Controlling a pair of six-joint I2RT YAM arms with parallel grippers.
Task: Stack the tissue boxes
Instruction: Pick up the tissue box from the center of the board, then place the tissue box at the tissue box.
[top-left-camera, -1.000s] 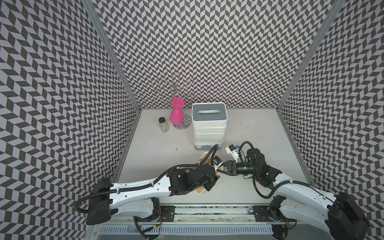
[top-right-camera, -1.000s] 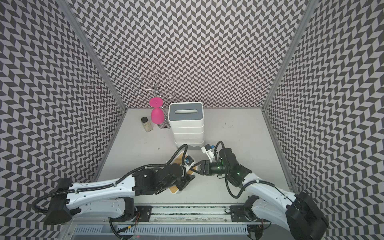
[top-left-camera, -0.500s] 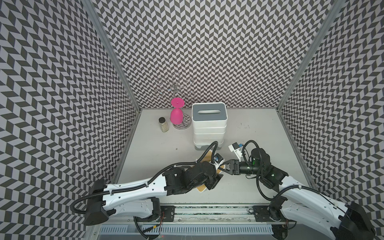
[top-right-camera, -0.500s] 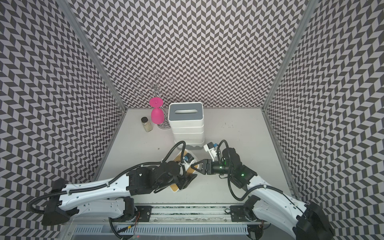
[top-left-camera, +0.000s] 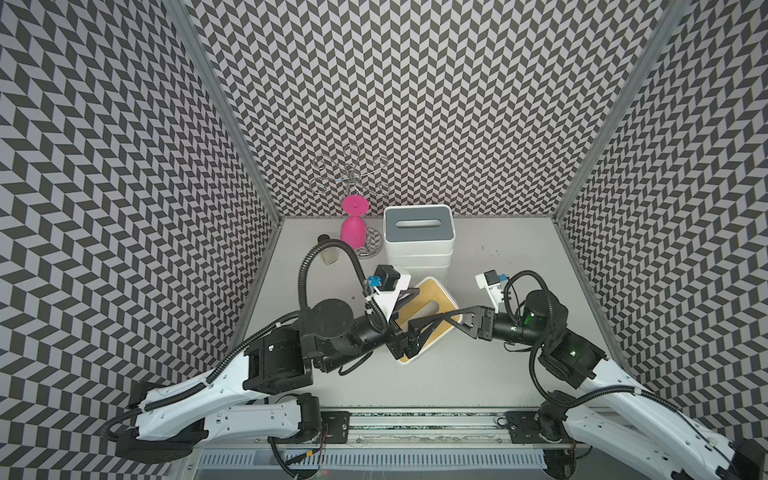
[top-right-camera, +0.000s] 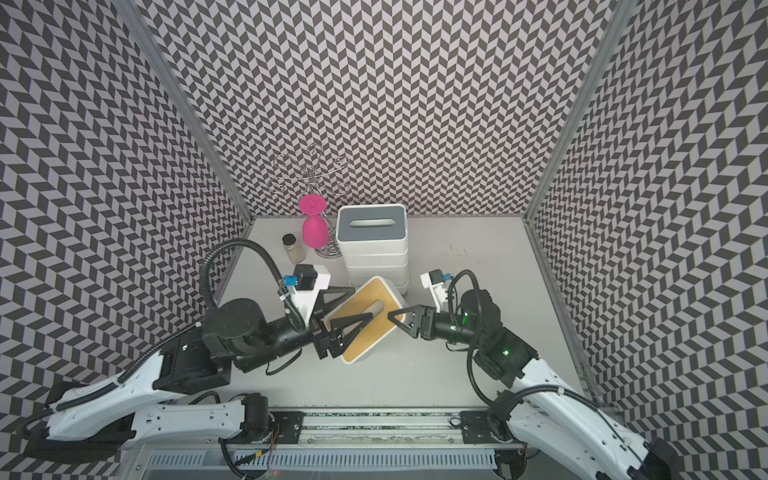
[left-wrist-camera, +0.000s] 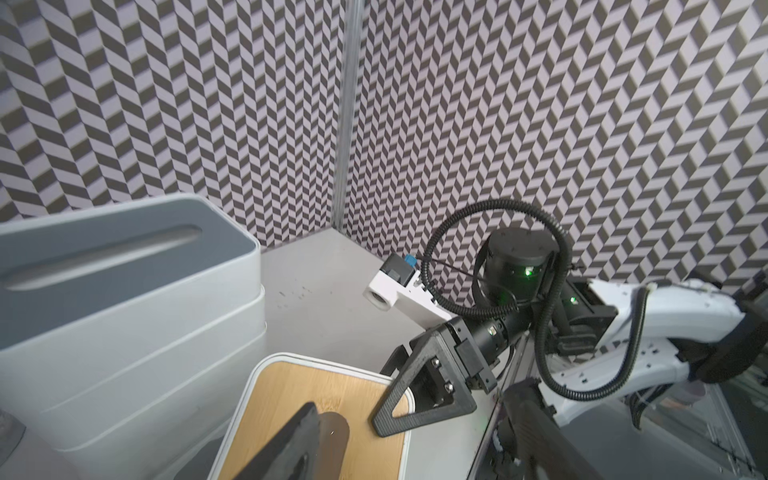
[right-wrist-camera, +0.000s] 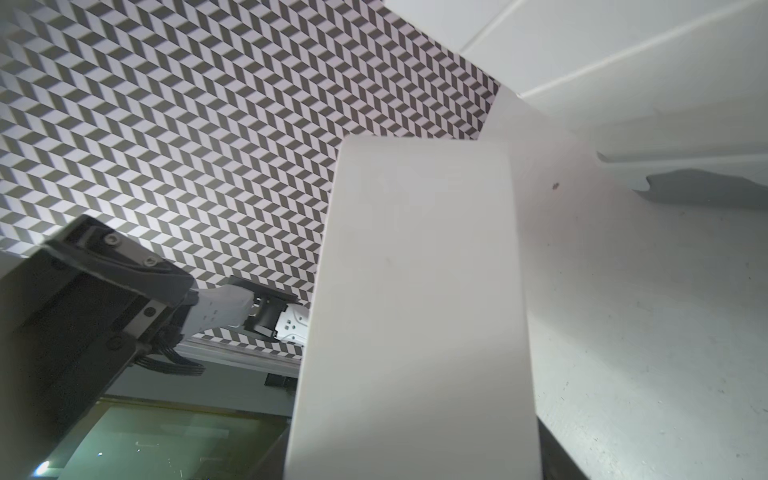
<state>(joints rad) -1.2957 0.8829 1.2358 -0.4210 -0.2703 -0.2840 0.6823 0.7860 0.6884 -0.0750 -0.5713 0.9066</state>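
A stack of tissue boxes (top-left-camera: 417, 245) stands at the back middle of the table, its top lid grey (top-right-camera: 371, 224). In front of it a bamboo-lidded tissue box (top-left-camera: 432, 301) sits skewed and tilted between my two grippers. My right gripper (top-right-camera: 392, 318) is shut on that box's right rim, and the box's white wall (right-wrist-camera: 415, 291) fills the right wrist view. My left gripper (top-left-camera: 434, 303) is open. One of its fingers (left-wrist-camera: 291, 449) lies over the lid's slot, and the other is off the box's edge.
An upturned pink goblet (top-left-camera: 354, 226) hangs on a wire rack (top-left-camera: 353, 174) left of the stack. A small glass jar (top-left-camera: 328, 251) stands beside it. Patterned walls close three sides; a metal rail (top-left-camera: 415, 428) runs along the front.
My left gripper has opened wider. Both grippers and the bamboo-lidded box have shifted back toward the stack, and more of the lid shows.
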